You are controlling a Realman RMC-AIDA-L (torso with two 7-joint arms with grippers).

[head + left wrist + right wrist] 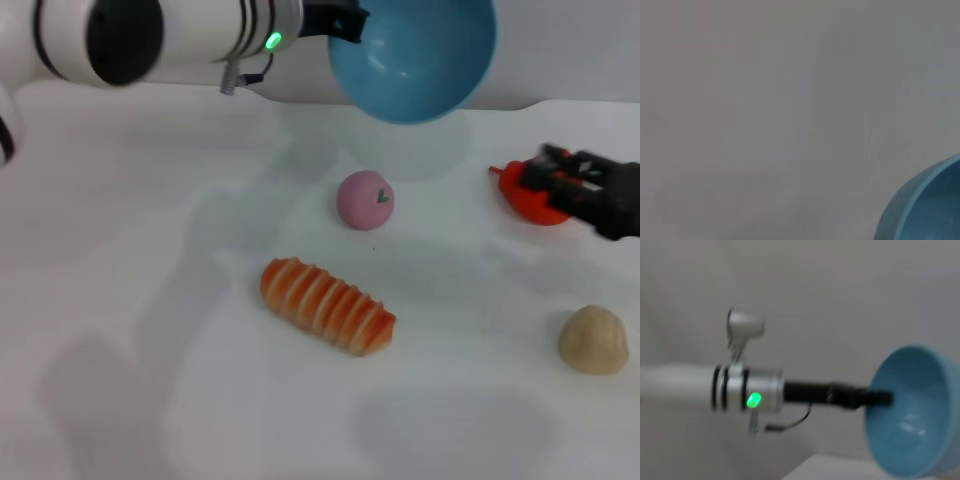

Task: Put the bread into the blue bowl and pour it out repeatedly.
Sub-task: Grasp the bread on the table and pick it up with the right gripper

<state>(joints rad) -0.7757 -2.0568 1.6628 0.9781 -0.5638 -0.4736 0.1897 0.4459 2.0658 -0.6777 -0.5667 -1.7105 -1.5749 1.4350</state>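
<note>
I see the round, smooth light-blue plastic bowl (pixel 415 55) held up in the air by the left gripper (pixel 345 22), which is clamped on its rim, and the bowl is tipped on its side and empty; I judge it light, stiff and a little slippery. The elongated toy bread with orange and cream stripes (pixel 328 305) lies on the white table (pixel 150 300), below the bowl. I think the bread is light and firm, best taken across its middle by the right gripper (pixel 545 185), which waits at the right; its fingers are partly open.
</note>
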